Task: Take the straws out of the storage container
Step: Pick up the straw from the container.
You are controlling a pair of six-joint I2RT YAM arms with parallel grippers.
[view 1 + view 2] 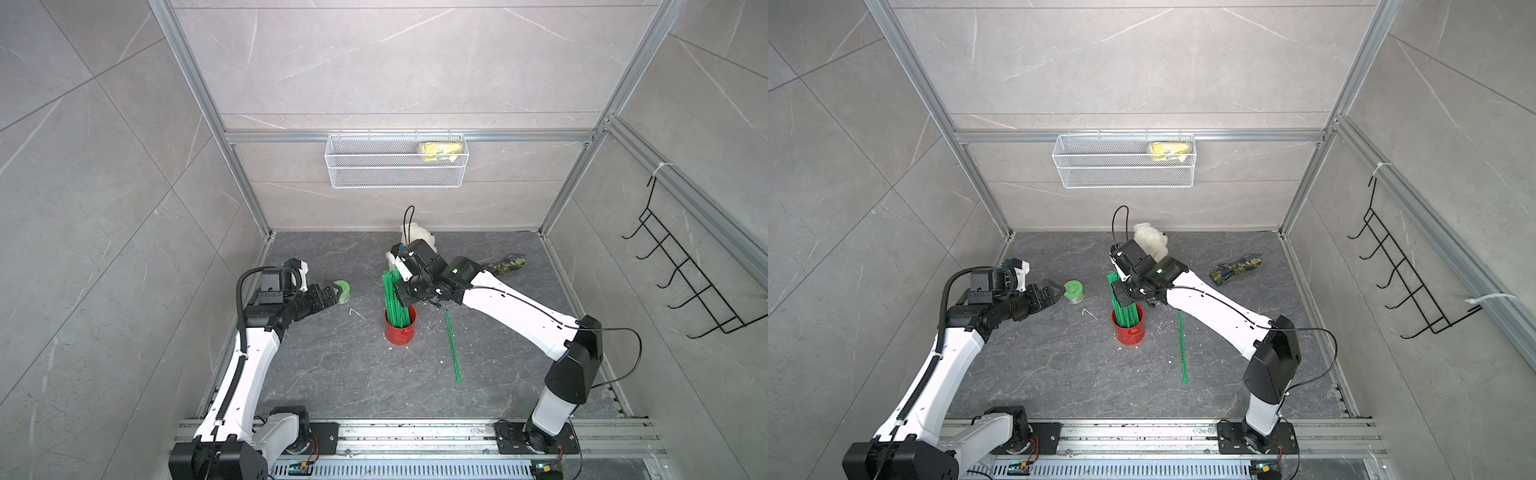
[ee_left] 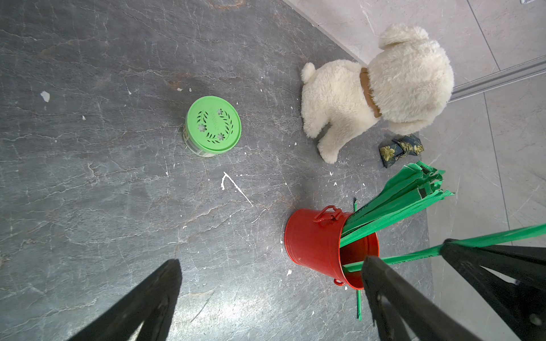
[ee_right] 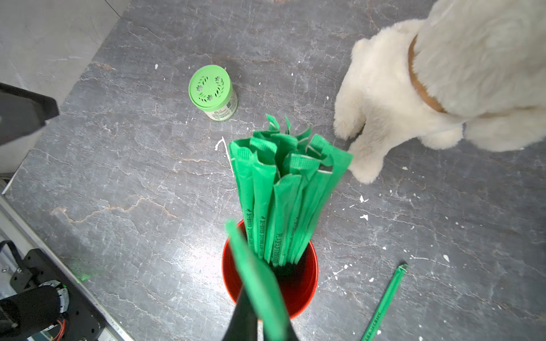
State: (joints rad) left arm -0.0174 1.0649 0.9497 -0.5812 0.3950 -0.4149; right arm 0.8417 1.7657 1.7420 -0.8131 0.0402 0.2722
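1. The dark grey worktop [image 1: 332, 374] is carrying all the things.
2. The right arm [image 1: 519, 307] is reaching over the middle of the worktop. The right jaws are squeezing together on one straw [image 3: 254, 280]. The low end of that straw is sitting inside the mouth of the can.
3. The left arm [image 1: 253, 353] is hanging over the left side. The left jaws are standing wide apart and holding nothing, just beside the little jar.
4. A white wire basket [image 1: 374, 170] is hanging on the back wall, with a yellow thing [image 1: 440, 150] lying in it.
5. A fluffy white toy dog [image 2: 378, 88] is standing near the back wall, behind the can.
6. The red storage container [image 1: 400, 330] is standing upright near the middle of the worktop, below the right jaws.
7. The straws [image 3: 283, 192] are standing in a bunch inside the storage container and poking up high over its rim.
8. One loose straw [image 1: 452, 349] is lying flat on the worktop, near the right side of the storage container.
9. A green-lidded jar [image 2: 212, 125] is standing to the left of the storage container, apart from it.
10. A patterned cloth pouch [image 1: 1237, 268] is lying at the back right.
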